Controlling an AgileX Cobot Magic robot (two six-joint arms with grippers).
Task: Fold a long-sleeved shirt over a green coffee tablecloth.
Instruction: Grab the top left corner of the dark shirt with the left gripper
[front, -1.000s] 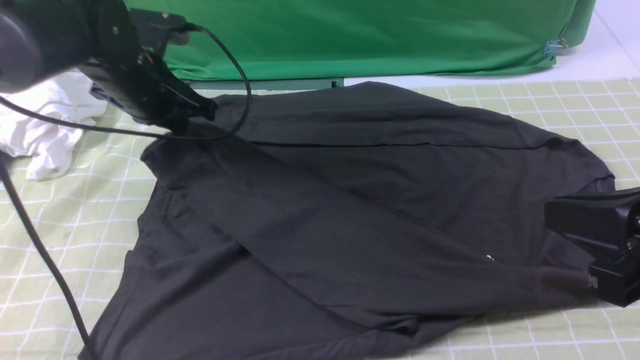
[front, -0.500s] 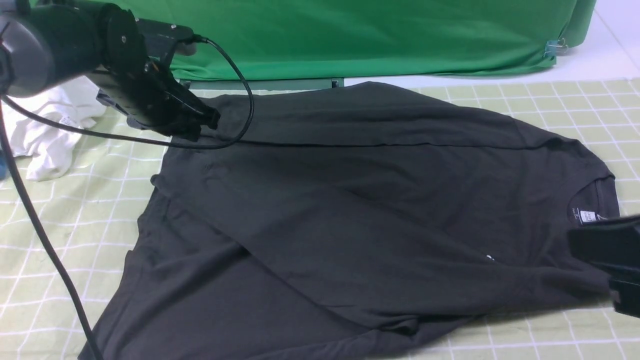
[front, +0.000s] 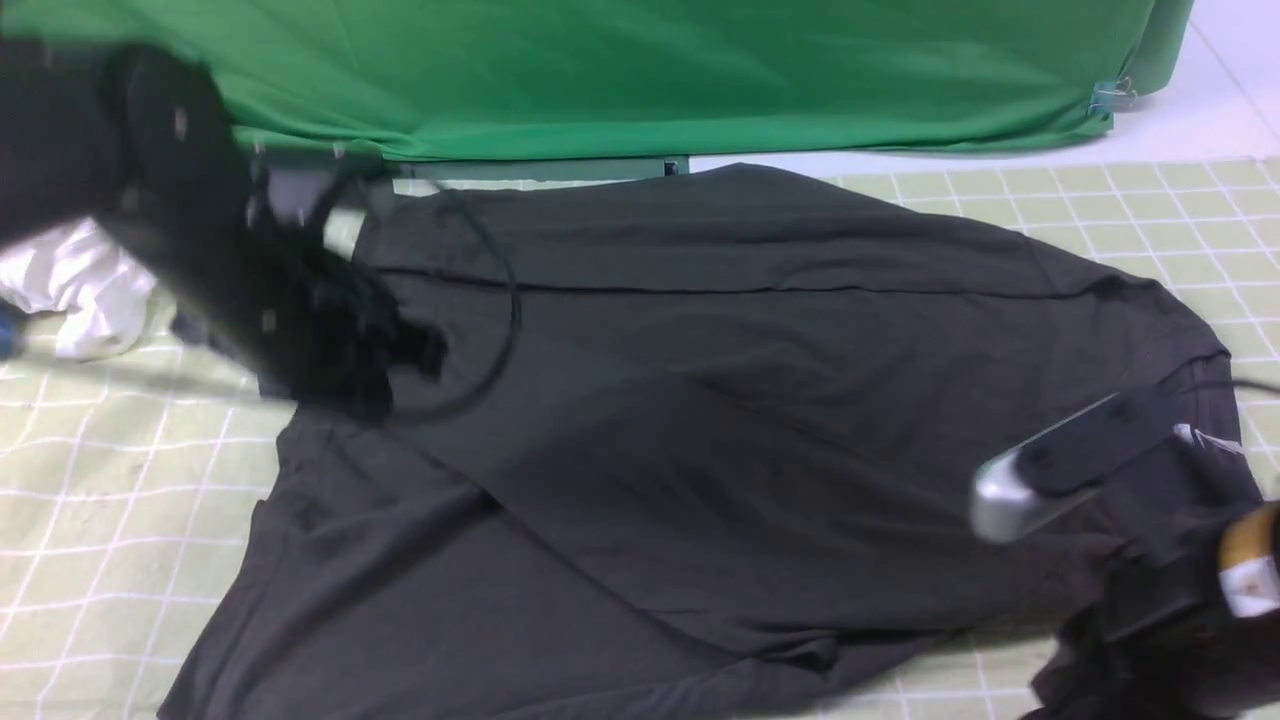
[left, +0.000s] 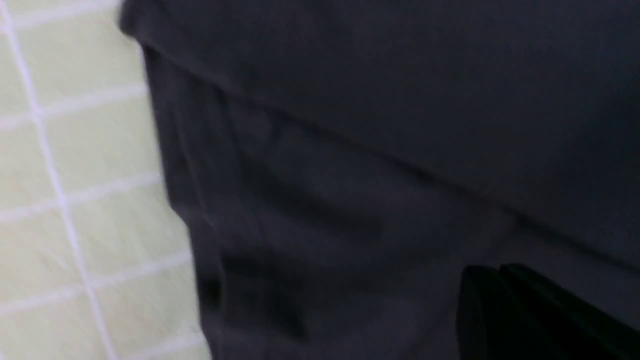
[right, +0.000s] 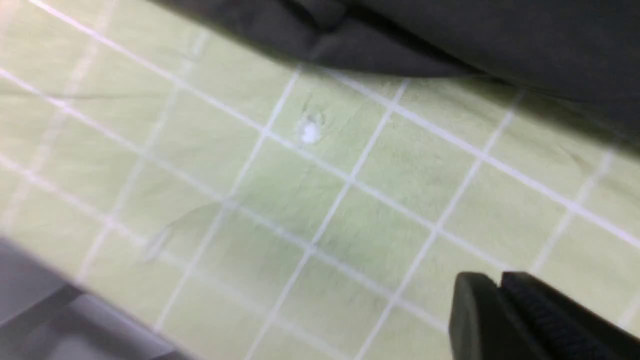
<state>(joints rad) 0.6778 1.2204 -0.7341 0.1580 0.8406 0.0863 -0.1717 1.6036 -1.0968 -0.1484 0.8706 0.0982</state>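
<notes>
At the table's far left corner a crumpled white garment (front: 75, 290) lay on the tablecloth (front: 90, 480), partly hidden behind the blurred left arm (front: 170, 220). The left gripper (front: 412, 355) hung over the shirt's (front: 740, 420) left end, close to where black cloth gave way to the grid; in the left wrist view its jaws were pressed together with nothing between them. The shirt lay spread across the middle of the table, reaching from the far edge almost to the near edge, with one sleeve folded slantwise over the body and a long straight crease running near the far side. Behind it a plain green backdrop (front: 700, 70) hung along the far edge. Near the right edge the right arm (front: 1150, 470) covered the collar end of the shirt, blurred. In the right wrist view the right gripper (right: 500, 305) showed its jaws closed on nothing, over bare tablecloth just beside the shirt's edge.
</notes>
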